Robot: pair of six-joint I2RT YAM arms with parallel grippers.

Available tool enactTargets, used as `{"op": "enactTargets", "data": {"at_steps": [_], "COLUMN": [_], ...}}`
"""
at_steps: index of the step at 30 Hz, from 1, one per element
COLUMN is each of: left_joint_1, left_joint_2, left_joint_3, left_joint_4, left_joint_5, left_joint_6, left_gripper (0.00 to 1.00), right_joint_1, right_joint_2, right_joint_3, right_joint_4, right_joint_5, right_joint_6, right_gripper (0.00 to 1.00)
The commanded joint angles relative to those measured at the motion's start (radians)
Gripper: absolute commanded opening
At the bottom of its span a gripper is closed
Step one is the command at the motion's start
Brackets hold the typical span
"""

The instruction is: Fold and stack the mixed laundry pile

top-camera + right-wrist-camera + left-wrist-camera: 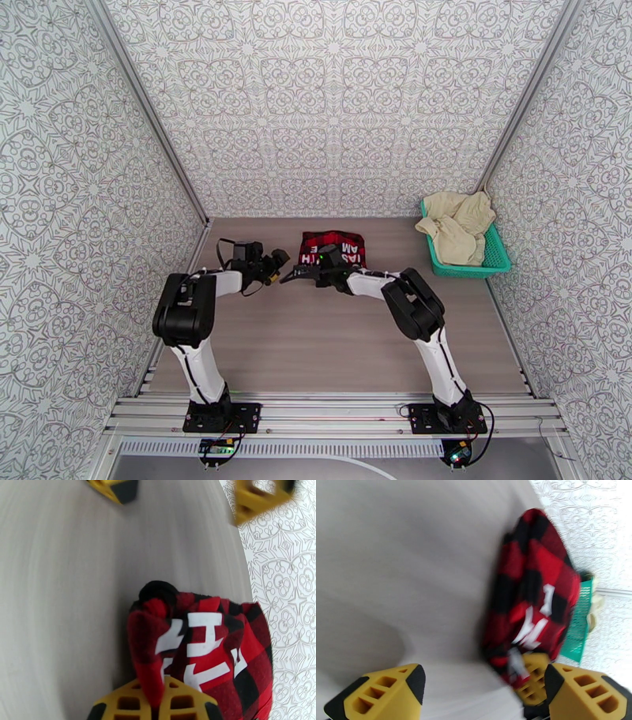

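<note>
Blurring softens the left wrist view, so the white lettering on the checked shirt (537, 578) cannot be read there. The picture's lower edge cuts off the left fingers (383, 691), which stand wide apart with nothing between them. From above, the right arm's wrist covers the shirt's near edge and hides the grip. The right wrist view shows it plainly: the right fingers (130, 703) are closed on a red fold at the shirt's edge. The top view adds the teal basket (496, 253) at the far right of the counter (316, 347), holding the cream cloths (458, 225), well apart from the shirt. The shirt lies folded at the far middle of the counter. Its long axis runs left to right along the back wall, and its pinched near-left corner faces the left arm.
</note>
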Motion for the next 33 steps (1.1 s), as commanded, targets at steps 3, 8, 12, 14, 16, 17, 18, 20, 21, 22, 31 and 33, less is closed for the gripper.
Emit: {"op": "enactTargets", "data": {"at_steps": [3, 8, 12, 14, 16, 17, 18, 20, 21, 22, 31, 33], "left_joint_1": [-0.057, -0.086, -0.108, -0.119, -0.129, -0.134, -0.139, -0.151, -0.157, -0.163, -0.179, -0.169], "left_joint_2": [0.049, 0.068, 0.096, 0.115, 0.135, 0.15, 0.163, 0.192, 0.206, 0.22, 0.243, 0.226], "left_joint_3": [0.013, 0.006, 0.035, 0.054, 0.073, 0.085, 0.097, 0.121, 0.13, 0.14, 0.168, 0.162], "left_joint_4": [0.073, 0.093, 0.129, 0.142, 0.156, 0.16, 0.161, 0.172, 0.183, 0.196, 0.222, 0.195], "left_joint_5": [-0.037, -0.05, -0.031, -0.027, -0.027, -0.025, -0.023, -0.022, -0.019, -0.02, -0.028, -0.029], "left_joint_6": [-0.148, -0.187, -0.206, -0.215, -0.225, -0.23, -0.233, -0.246, -0.257, -0.268, -0.264, -0.225], "left_gripper": [0.9, 0.92, 0.93, 0.94, 0.94, 0.93, 0.92, 0.89, 0.86, 0.82, 0.08, 0.0], "right_joint_1": [-0.005, -0.005, -0.005, -0.005, -0.006, -0.005, -0.006, -0.005, -0.004, -0.004, -0.004, -0.013], "right_joint_2": [-0.108, -0.145, -0.156, -0.162, -0.169, -0.175, -0.18, -0.192, -0.199, -0.203, -0.291, -0.364], "right_joint_3": [-0.07, -0.122, -0.142, -0.147, -0.148, -0.152, -0.156, -0.168, -0.173, -0.177, -0.279, -0.323], "right_joint_4": [0.106, 0.148, 0.149, 0.143, 0.136, 0.137, 0.14, 0.153, 0.155, 0.159, 0.181, 0.128], "right_joint_5": [-0.098, -0.135, -0.17, -0.193, -0.206, -0.213, -0.221, -0.239, -0.248, -0.252, -0.166, -0.172], "right_joint_6": [0.1, 0.12, 0.121, 0.124, 0.127, 0.129, 0.133, 0.149, 0.16, 0.173, 0.334, 0.458], "right_gripper": [0.0, 0.0, 0.0, 0.0, 0.0, 0.0, 0.0, 0.0, 0.0, 0.0, 0.38, 0.44]}}
